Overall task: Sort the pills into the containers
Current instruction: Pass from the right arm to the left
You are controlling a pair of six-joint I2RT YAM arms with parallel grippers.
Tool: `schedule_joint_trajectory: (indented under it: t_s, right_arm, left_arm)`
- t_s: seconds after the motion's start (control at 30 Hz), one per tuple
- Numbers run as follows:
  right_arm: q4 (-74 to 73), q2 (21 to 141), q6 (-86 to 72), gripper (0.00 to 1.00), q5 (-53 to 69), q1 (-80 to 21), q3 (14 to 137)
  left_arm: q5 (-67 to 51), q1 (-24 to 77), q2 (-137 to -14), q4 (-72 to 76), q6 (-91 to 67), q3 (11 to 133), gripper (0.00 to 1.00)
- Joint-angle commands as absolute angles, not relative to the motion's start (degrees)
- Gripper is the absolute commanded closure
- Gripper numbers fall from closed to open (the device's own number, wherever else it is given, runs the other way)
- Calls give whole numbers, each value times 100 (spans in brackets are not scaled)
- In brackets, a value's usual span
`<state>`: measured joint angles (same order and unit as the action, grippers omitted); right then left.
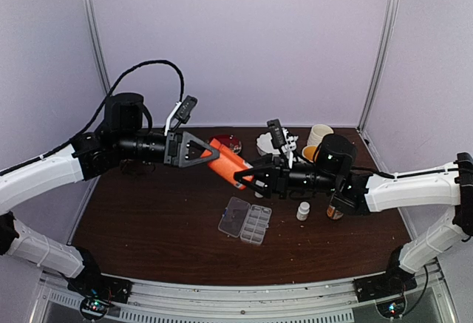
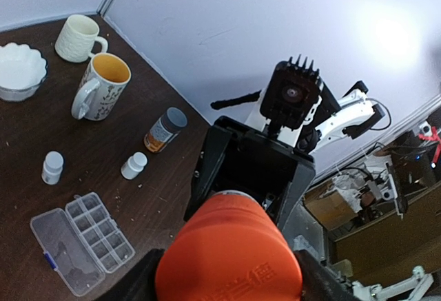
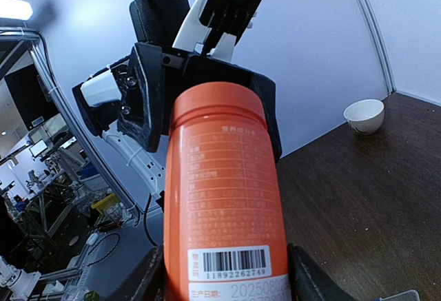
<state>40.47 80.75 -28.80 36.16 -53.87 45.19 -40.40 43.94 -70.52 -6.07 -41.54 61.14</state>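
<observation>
Top external view: two white and black robot arms extend inward over a dark brown table [image 1: 148, 227] and meet above its middle, with one large orange bottle [image 1: 229, 162] lying slantwise in the air between them. The right fingers [image 1: 251, 179] are clamped on the end of the bottle that carries the printed label and barcode, which fills the right wrist view. The left fingers [image 1: 198, 151] sit on either side of the opposite, capped end. Whether they press on it or stand just clear cannot be told. Below the bottle, toward the near edge, the clear pill box [image 1: 246, 221] lies flat on the table. Its lid is folded open to the left and its two rows of small cells are on the right. No pills can be seen, and the cells look empty. Just right of the box stands a small white bottle [image 1: 303, 211]. Along the far edge are a white scalloped bowl [image 1: 266, 144], a cream mug [image 1: 320, 134] and a patterned mug with a yellow inside [image 1: 309, 153]. Left wrist view also shows an orange bottle with a grey cap [image 2: 165, 129] and a second small white bottle [image 2: 52, 167], both upright on the table near the mugs.
</observation>
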Motion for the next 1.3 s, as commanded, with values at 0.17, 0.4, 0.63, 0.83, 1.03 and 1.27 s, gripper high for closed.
schedule_joint_trajectory:
  t_s: [0.17, 0.4, 0.63, 0.83, 1.03, 1.27]
  right_arm:
    - [4253, 8077, -2882, 60, 3683, -5367, 4598]
    - [4271, 8071, -2887, 60, 3678, -5361, 4579]
    - [4272, 8069, -2883, 37, 3661, -5362, 4588]
    - [4859, 7864, -2927, 0, 3502, -5361, 4181]
    - [5107, 7836, -3004, 5, 3470, -5370, 4050]
    - [5377, 7934, -3200, 16, 3489, -5370, 4125]
  left_arm:
    - [-4126, 4403, -6874, -98, -4231, 6076, 29]
    - [-4135, 4390, -6839, -97, -4211, 6049, 56]
    - [-4103, 4393, -6905, -167, -4211, 6069, 75]
    - [-4070, 4389, -6804, 261, -4426, 6030, 79]
    - [-4233, 4392, -6812, 670, -4659, 5968, 80]
    - [-4336, 4390, -6862, 719, -4685, 5959, 80]
